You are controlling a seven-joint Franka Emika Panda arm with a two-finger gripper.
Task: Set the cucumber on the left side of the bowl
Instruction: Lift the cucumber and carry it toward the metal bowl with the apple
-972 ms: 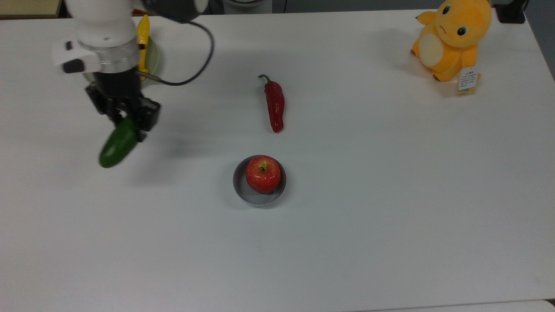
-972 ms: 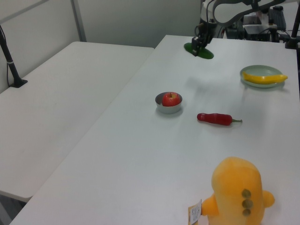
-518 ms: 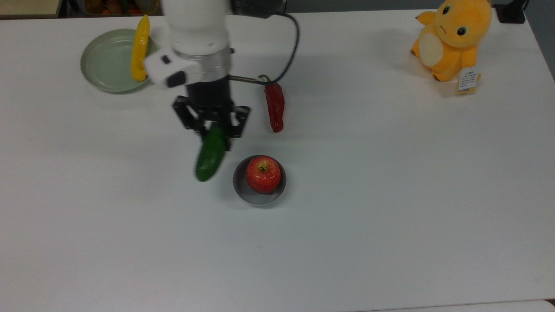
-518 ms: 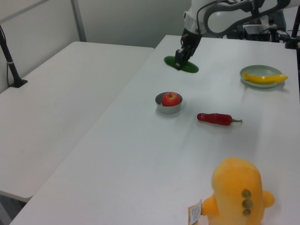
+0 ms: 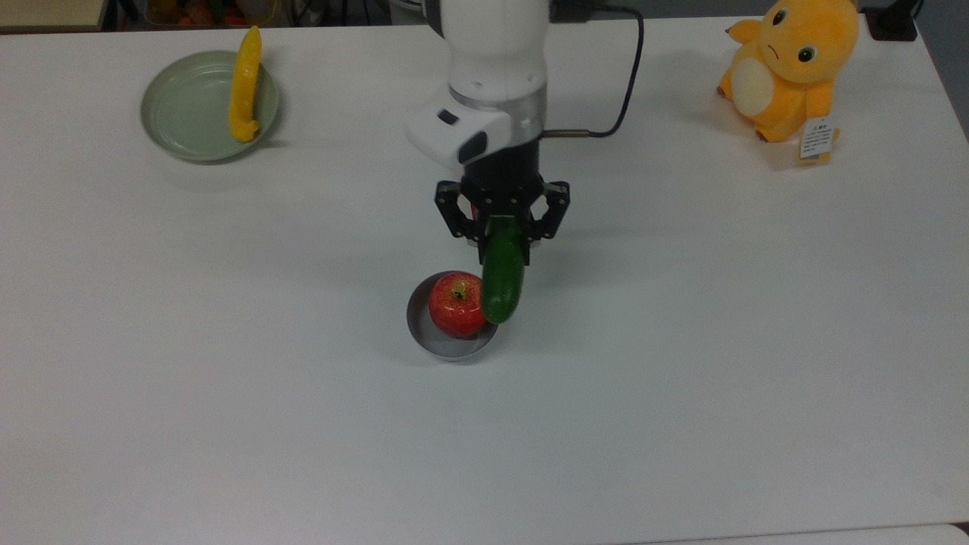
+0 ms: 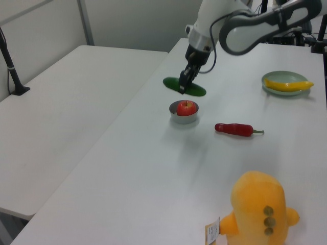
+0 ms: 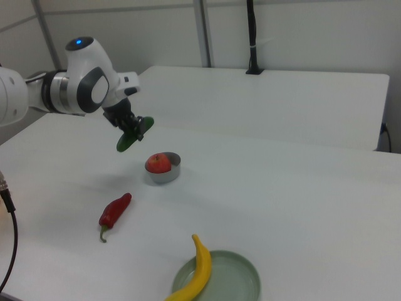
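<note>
White counter (image 5: 681, 378): fingers (image 5: 503, 227) pinch cucumber (image 5: 503, 276) above bowl (image 5: 451, 347); premature release risks striking the apple (image 5: 456, 304).

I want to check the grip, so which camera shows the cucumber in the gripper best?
The top view: the cucumber sticks out from under the gripper, with its lower end overlapping the apple in the bowl. The left view shows the cucumber lying flat across the picture, with the fingers hiding its middle. The right view shows it foreshortened.

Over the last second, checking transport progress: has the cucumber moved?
Yes. In the top view the cucumber went rightward, from far left of the bowl to overlapping its right rim.
</note>
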